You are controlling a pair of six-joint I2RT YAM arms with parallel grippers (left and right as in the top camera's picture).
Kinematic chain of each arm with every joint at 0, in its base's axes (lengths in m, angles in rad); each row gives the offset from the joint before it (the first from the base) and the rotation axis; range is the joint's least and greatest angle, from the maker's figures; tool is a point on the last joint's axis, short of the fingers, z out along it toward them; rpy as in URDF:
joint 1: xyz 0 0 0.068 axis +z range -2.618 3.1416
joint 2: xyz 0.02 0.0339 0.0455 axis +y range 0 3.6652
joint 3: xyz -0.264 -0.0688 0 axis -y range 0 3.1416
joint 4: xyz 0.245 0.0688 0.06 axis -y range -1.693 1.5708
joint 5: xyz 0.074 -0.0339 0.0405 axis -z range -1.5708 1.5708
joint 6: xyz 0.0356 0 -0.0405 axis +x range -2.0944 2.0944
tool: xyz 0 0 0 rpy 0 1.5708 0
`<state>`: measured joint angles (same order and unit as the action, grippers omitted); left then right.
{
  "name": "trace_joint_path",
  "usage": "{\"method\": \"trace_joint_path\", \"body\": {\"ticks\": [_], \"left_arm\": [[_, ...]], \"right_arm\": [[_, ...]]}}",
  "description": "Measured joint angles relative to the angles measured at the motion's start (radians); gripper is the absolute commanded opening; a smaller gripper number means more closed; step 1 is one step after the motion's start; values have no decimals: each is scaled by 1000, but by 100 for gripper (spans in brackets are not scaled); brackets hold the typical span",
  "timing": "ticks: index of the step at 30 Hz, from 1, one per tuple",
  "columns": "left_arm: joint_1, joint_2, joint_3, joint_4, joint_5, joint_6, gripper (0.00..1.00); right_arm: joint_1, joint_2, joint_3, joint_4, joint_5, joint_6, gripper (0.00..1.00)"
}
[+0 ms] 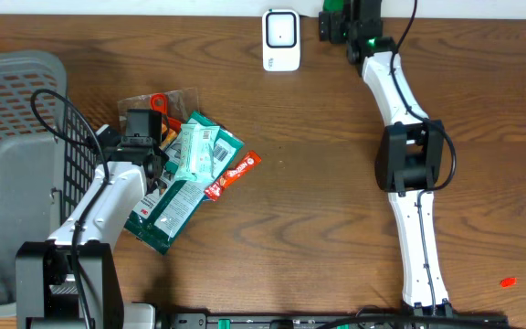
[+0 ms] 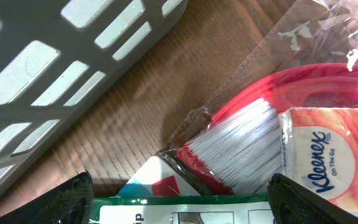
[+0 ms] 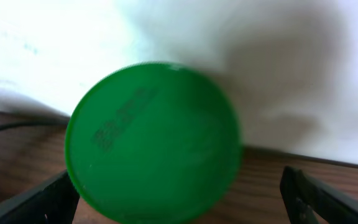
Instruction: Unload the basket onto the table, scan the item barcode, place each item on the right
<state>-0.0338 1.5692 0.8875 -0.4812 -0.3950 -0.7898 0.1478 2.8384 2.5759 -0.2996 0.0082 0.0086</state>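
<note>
Left gripper (image 2: 182, 202) and right gripper (image 3: 180, 204) stand spread, empty. The green packet (image 1: 193, 153) looks light, limp and slick. Pinch a sealed edge.

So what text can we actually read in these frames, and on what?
"Kleenex On The Go": on the tissue pack, left wrist view.
Green lid: raised lettering, too blurred to read.
Green packets: labels and barcodes too small to read from overhead.
Red wrapper: white print, too small to read.
</note>
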Motion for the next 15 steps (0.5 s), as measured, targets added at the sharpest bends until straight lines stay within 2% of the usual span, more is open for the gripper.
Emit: {"method": "trace_joint_path", "body": {"ticks": [7,15], "left_arm": [[0,0,0,10,0,0,89],[0,0,0,12,0,0,89]], "right_arm": [[9,59,0,5,-10,-13,99],[8,65,0,13,-12,-16,95]]}}
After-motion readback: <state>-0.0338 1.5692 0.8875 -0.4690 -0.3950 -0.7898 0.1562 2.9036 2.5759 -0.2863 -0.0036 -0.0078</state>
